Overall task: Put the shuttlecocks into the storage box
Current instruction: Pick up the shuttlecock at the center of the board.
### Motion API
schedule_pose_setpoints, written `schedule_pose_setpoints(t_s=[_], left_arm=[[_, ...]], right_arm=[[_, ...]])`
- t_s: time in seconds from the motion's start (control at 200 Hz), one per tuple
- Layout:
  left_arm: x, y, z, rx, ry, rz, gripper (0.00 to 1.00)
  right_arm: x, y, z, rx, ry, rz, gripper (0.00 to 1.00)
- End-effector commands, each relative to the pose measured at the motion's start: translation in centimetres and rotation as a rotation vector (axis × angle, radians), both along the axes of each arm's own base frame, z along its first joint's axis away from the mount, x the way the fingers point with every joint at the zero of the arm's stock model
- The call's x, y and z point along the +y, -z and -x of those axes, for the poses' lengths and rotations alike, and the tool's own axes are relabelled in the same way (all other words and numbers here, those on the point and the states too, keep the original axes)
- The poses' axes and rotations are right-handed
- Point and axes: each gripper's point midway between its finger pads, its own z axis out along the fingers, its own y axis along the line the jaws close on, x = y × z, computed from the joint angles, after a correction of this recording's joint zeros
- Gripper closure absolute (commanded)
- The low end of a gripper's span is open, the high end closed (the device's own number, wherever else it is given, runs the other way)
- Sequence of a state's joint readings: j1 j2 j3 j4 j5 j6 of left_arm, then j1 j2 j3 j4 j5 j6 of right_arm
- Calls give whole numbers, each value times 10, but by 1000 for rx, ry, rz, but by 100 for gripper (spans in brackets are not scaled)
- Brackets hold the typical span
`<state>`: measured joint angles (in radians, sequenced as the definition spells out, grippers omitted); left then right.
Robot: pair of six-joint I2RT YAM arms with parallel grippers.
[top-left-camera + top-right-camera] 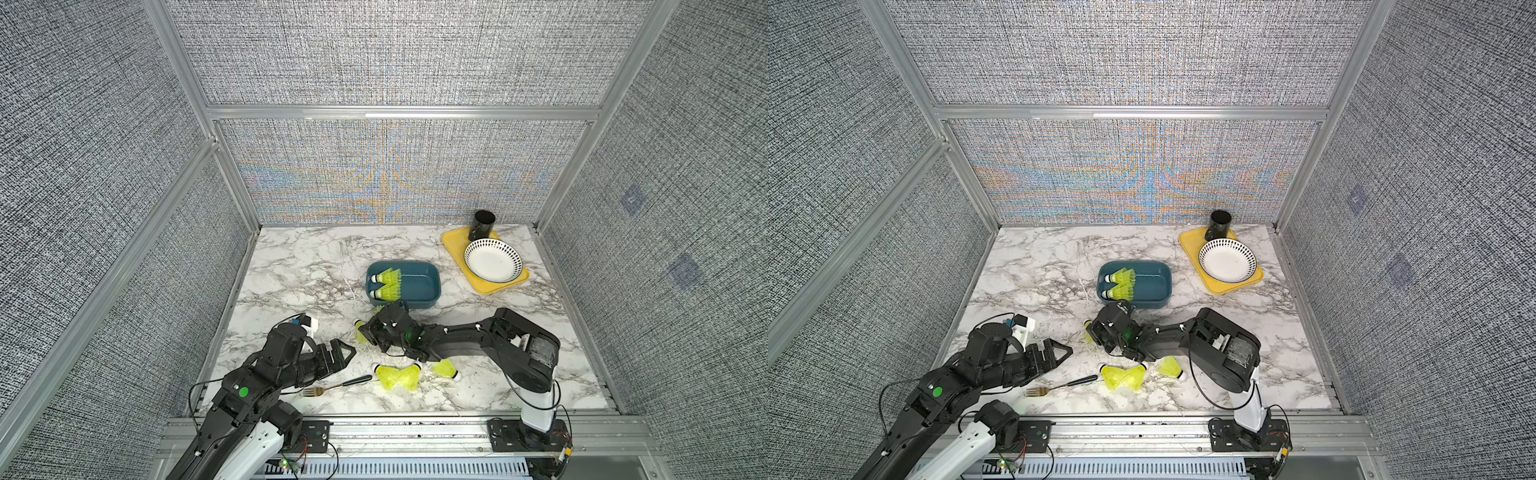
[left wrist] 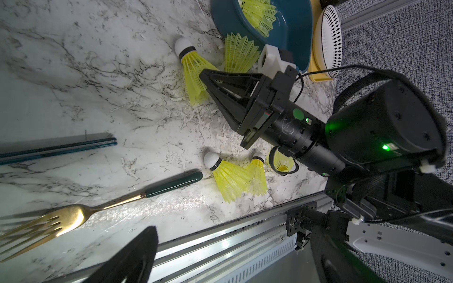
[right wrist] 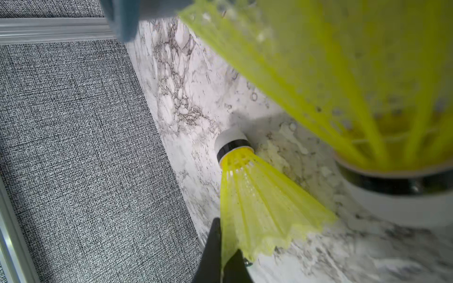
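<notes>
The teal storage box (image 1: 426, 286) (image 1: 1156, 286) holds two shuttlecocks (image 1: 388, 276) (image 1: 388, 294). My right gripper (image 1: 366, 334) (image 3: 224, 264) is low over the table just in front of the box, shut on the skirt edge of a shuttlecock (image 3: 264, 203) (image 1: 360, 333) (image 2: 193, 71) lying on the marble. Another shuttlecock (image 2: 239, 52) (image 3: 355, 73) lies beside it against the box. Two crossed shuttlecocks (image 1: 390, 376) (image 1: 410, 376) and a third (image 1: 444, 368) lie near the front. My left gripper (image 1: 347, 351) (image 1: 1064, 351) hovers open and empty at the left.
A gold fork with a dark handle (image 1: 336, 385) (image 2: 98, 208) lies near the front edge by the left arm. A yellow tray (image 1: 453, 243) at the back right carries a dotted bowl (image 1: 492, 261) and a black cup (image 1: 482, 224). Grey fabric walls enclose three sides.
</notes>
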<state>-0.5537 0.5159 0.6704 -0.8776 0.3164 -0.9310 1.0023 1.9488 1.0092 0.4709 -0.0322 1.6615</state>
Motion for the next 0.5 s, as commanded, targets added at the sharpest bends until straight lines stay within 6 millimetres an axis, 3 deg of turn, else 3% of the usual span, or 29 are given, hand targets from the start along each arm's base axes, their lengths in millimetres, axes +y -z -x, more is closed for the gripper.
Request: schedule_pose_setpoints(t_s=[0.0,0.145,0.325,0.495], left_arm=[[-3,-4,-4,-29,10,14,0],[-3,-5,-6,-32,4,14,0],[-6,-7,-12,-38,-12,32,0],[-10,-14,-22,-62,-31,48,0]], right_arm=[[2,-1,1,0,-22,17,100],[13,-13,2,-33,-112,21,100],[28,-45,8,-122,-264,1,100],[28,-72,9,-201,-354,60,100]])
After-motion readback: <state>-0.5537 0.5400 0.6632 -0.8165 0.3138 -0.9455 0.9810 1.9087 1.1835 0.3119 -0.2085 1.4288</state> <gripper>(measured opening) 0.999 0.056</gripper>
